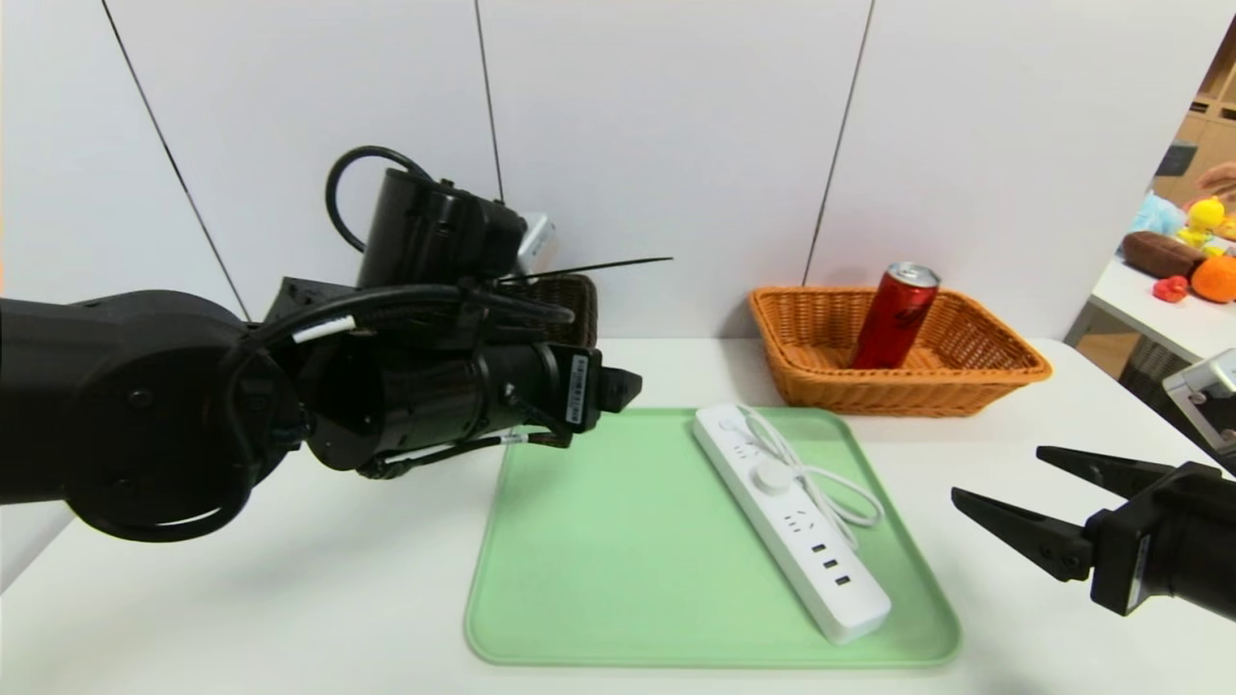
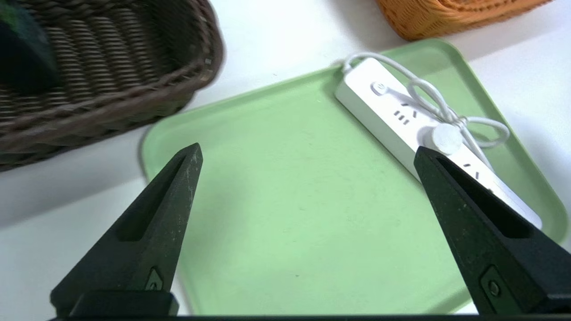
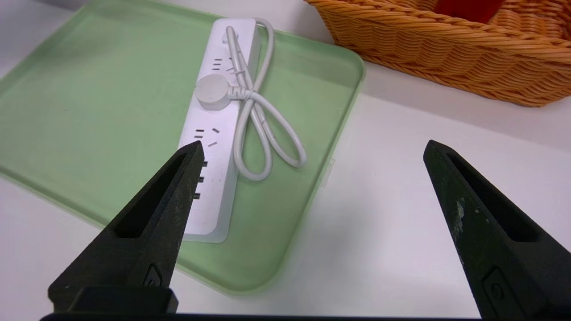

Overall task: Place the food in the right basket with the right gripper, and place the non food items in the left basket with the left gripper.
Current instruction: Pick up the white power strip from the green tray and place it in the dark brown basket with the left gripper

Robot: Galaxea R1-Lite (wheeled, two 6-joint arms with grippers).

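Landmark: the pale green rectangular plastic tray (image 1: 618, 541) on the white tabletop (image 1: 319, 589). Remaining item, as I read it: the long white plastic power strip (image 1: 792, 531) with its looped white cord (image 1: 850, 492), lying in the tray's right half. Its long axis runs slantwise, far end toward the tray's middle, near end toward the tray's near right corner. Cord sits on the strip's right side.

Left tool (image 2: 308, 154): open, holding nothing, above the tray. In the head view its arm reaches in over the tray's far left corner, so the strip lies to its right and toward the robot. Right tool (image 3: 314, 145): open and unloaded, off the tray's right side. It looks nearer the strip, but the strip is non-food, so this is the left arm's job. Next move should go right across the tray, jaws turned to close across the strip's narrow width. Risk: a finger snagging the cord.

Dark brown woven wicker basket (image 2: 107, 98) is beyond the tray's far left corner, dark green-black pump bottle (image 2: 26, 53) in it. Orange-tan woven wicker basket (image 1: 898, 391) is beyond the tray's far right corner; slim red drink can (image 1: 893, 319) leans inside. Food side looks done.
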